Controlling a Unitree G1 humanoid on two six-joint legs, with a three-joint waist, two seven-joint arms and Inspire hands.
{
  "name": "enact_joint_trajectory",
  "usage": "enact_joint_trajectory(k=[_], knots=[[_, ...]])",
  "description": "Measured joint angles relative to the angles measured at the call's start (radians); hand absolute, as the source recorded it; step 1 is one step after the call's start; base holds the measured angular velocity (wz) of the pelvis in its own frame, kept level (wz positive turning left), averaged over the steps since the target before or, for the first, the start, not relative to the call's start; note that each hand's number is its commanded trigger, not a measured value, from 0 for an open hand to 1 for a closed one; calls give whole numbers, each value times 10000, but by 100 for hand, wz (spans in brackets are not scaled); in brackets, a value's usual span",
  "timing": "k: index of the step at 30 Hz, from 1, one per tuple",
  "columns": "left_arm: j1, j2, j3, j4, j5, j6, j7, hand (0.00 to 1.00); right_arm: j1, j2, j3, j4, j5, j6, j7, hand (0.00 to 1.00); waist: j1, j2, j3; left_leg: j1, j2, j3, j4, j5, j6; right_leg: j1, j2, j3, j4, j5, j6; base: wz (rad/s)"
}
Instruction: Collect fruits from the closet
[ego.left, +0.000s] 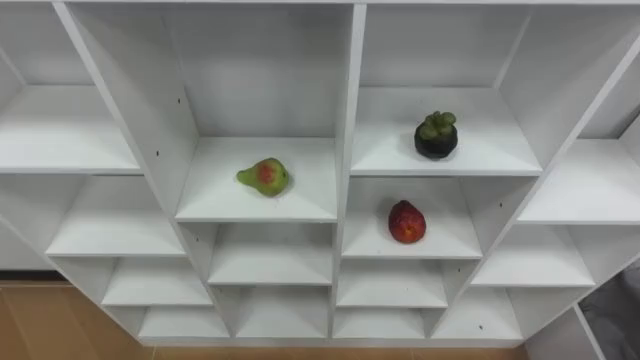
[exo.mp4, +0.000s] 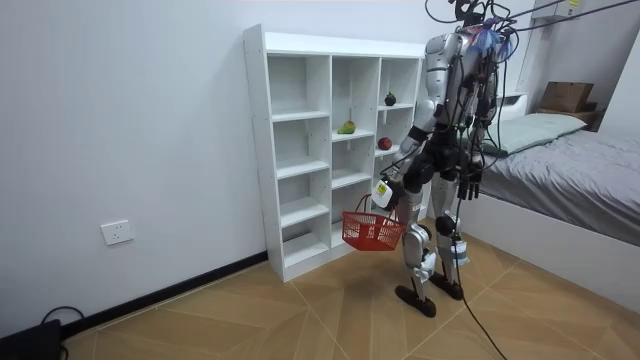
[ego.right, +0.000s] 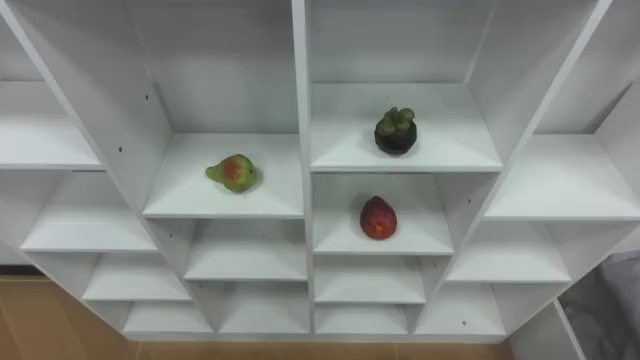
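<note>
You have 3 fruits on the white closet (ego.left: 347, 120), all untouched. The pear (ego.left: 264, 177), green with a red blush, lies on its side in the compartment just left of the central upright, about midway between that shelf's side walls and nearer its front edge than its back wall. Right of the upright, the dark mangosteen (ego.left: 436, 135) stands with its green cap up near the middle of its shelf. On the shelf directly below it, the red fruit (ego.left: 407, 222) rests near the middle too, clear of both side walls. No fruit touches another.

In the room view your robot stands upright on the wooden floor, close in front of the closet and facing it, toward the closet's end at the room view's right. Its left hand (exo.mp4: 386, 192) is held forward at hip height, clamped on the handle of the red basket (exo.mp4: 372, 232), which hangs below it just in front of the lower shelves. You cannot see into the basket from here. The right hand (exo.mp4: 474, 187) hangs at the robot's side; its fingers are fully open.
</note>
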Motion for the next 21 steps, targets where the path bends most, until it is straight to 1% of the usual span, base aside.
enact_joint_trajectory(k=[8,21], knots=[[-5,20,-87,-7,6,0,7,100,-84,0,175,-78,-68,0,103,0,22,3,0,-42,8,25,-65,-1,-1,-75,12,46,8,1,-2,-1],[2,18,-156,6,36,49,82,100,-119,2,174,-208,-77,-19,139,0,18,13,7,-3,3,-10,2,-1,-1,-2,13,85,-15,2,-4,0]])
